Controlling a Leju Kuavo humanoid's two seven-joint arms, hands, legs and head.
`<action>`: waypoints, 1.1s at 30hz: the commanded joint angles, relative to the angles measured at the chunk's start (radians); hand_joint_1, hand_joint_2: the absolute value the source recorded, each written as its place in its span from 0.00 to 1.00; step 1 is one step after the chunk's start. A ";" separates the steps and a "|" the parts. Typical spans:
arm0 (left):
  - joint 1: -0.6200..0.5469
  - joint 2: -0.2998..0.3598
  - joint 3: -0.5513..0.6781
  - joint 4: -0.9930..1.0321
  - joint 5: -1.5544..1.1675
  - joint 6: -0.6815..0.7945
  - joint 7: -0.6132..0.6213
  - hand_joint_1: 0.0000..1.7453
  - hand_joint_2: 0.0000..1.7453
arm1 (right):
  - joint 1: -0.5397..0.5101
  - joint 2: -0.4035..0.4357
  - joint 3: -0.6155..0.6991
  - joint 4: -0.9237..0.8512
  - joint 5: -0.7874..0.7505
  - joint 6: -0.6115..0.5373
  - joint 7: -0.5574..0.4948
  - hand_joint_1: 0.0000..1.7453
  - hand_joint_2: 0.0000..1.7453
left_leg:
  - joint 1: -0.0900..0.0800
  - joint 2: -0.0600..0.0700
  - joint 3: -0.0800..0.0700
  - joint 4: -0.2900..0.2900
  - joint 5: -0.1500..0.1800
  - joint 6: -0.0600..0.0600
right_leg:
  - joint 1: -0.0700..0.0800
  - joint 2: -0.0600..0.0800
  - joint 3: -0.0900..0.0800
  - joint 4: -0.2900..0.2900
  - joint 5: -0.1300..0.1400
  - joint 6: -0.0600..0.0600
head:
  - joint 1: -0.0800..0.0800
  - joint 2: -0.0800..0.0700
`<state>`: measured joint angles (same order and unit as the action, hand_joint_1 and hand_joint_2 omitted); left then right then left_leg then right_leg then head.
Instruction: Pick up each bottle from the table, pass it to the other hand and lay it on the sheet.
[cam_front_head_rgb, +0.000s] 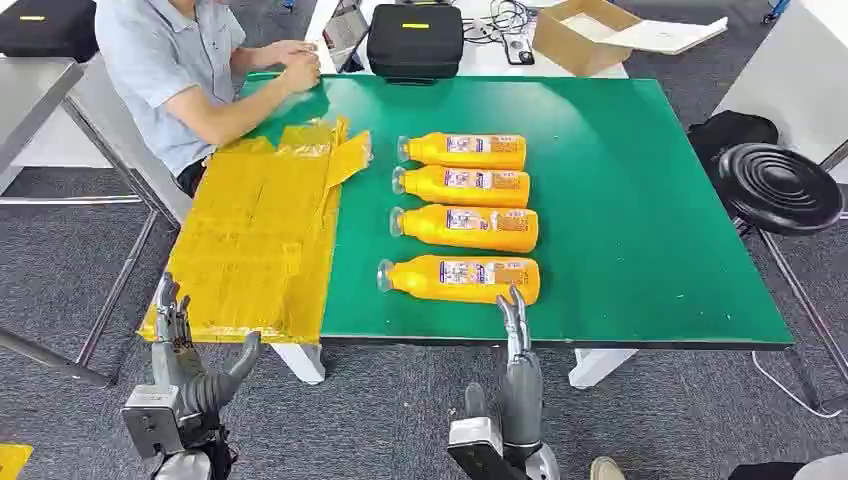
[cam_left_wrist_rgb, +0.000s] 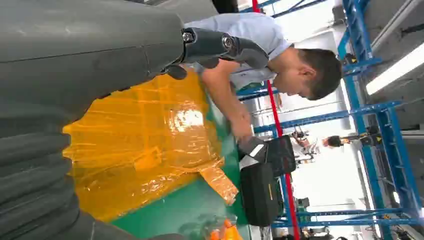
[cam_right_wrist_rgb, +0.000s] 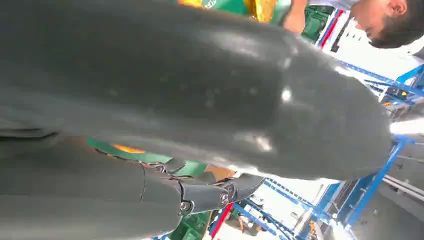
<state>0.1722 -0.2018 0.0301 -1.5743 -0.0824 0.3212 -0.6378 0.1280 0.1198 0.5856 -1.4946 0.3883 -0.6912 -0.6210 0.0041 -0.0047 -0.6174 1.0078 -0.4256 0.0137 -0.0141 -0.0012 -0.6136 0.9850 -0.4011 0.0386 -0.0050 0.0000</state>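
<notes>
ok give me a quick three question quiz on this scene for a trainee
1. How many orange bottles lie on the green table?
2. True or false: a bottle already lies on the yellow sheet.
3. Which robot hand is nearest a bottle? A) left robot hand B) right robot hand

Key:
1. Four, in a row, caps toward the sheet.
2. False; no bottle is on it.
3. B; its fingertips are well higher than the nearest bottle, with nothing held.

Head view looked down from high on the green table (cam_front_head_rgb: 640, 200); wrist views sat close behind each hand, turned sideways; shared the yellow sheet (cam_left_wrist_rgb: 145, 145) and seated person (cam_front_head_rgb: 170, 70).
</notes>
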 joint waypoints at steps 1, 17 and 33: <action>0.004 0.003 -0.011 -0.042 -0.008 -0.008 -0.002 0.00 1.00 | 0.007 -0.036 0.017 -0.032 0.006 -0.007 0.002 0.00 0.00 | 0.001 0.000 0.004 0.000 -0.002 -0.001 | 0.001 0.000 0.004 0.000 -0.002 -0.001 | 0.000 0.000; 0.000 0.008 -0.006 -0.079 -0.033 -0.016 0.009 0.00 1.00 | -0.002 -0.027 0.009 -0.022 0.002 -0.007 -0.011 0.00 0.00 | 0.001 0.000 0.003 0.000 -0.001 -0.001 | 0.001 0.000 0.003 0.000 -0.001 -0.001 | 0.000 0.000; -0.035 -0.013 -0.019 0.003 -0.043 -0.008 0.004 0.00 1.00 | 0.009 -0.034 -0.013 -0.030 0.002 -0.007 -0.010 0.00 0.00 | 0.000 -0.001 0.006 -0.001 -0.001 -0.001 | 0.001 -0.002 0.006 -0.001 -0.002 -0.001 | 0.000 0.000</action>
<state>0.1745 -0.2110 0.0259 -1.6522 -0.1209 0.3101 -0.6374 0.1454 0.1148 0.5844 -1.5282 0.3948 -0.6920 -0.6298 0.0042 -0.0047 -0.6171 1.0078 -0.4254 0.0137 -0.0140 -0.0012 -0.6135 0.9850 -0.4010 0.0385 -0.0050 0.0000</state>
